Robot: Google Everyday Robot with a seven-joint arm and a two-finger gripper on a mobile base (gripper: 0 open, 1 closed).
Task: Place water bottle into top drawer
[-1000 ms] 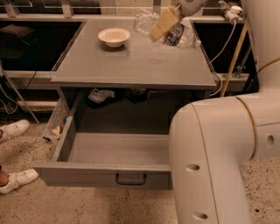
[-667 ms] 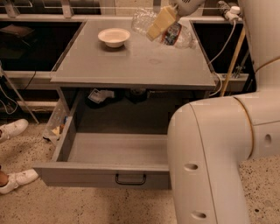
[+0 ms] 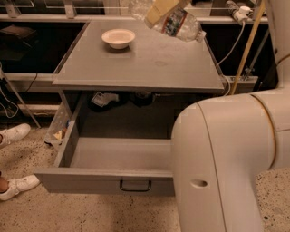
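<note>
The water bottle (image 3: 177, 23), clear with a white cap and a red-and-blue label, hangs tilted above the far right part of the grey table top (image 3: 149, 63), cap pointing down to the right. My gripper (image 3: 159, 13) is at the top edge of the camera view, its tan fingers (image 3: 162, 10) shut on the bottle's body. The top drawer (image 3: 81, 181) stands pulled open below the table's front edge, with its black wire handle (image 3: 135, 186) on the front panel. The inside that shows is bare but for a white item and dark things at the back. My arm hides its right part.
A white bowl (image 3: 118, 37) sits on the far left of the table top. My bulky white arm (image 3: 226, 163) fills the lower right. White shoes (image 3: 13, 133) stand on the floor at left. Cables and a pole (image 3: 247, 45) are at right.
The gripper has lifted the bottle a little higher and slightly to the left above the table. The bowl and the drawer have not moved.
</note>
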